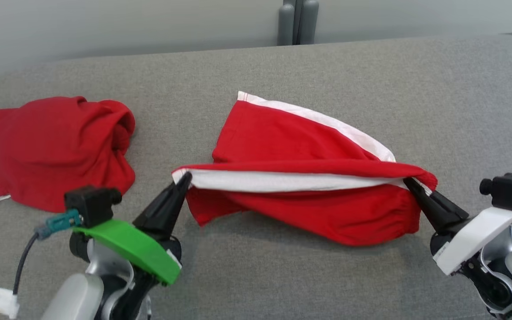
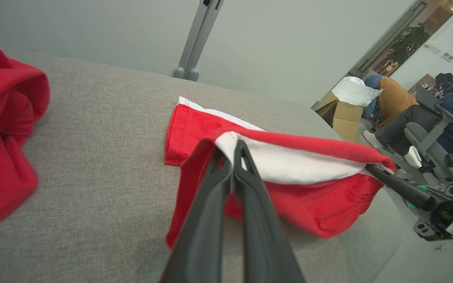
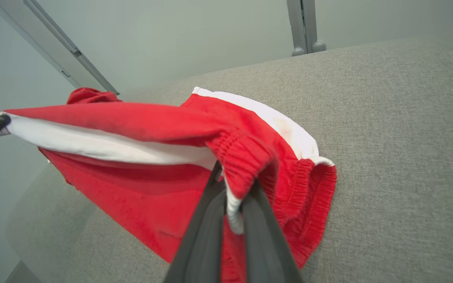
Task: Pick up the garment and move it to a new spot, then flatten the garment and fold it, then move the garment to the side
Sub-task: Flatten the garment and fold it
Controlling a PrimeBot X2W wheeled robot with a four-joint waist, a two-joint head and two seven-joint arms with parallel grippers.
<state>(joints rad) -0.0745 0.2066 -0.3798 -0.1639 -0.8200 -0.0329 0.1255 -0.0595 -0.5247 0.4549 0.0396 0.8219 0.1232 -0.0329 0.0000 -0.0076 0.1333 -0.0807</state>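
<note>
Far left: a heaped red cloth (image 1: 56, 146) lies on the grey table (image 1: 327, 66), well apart from the work.
Left of centre: the left gripper (image 1: 186, 178), fingers pinched shut on a white-trimmed corner of the garment (image 1: 291, 142).
Centre: red shorts with white side stripes, near edge lifted and stretched between both arms, far part resting on the table.
Right: the right gripper (image 1: 409, 182), clamped on the elastic waistband end.
</note>
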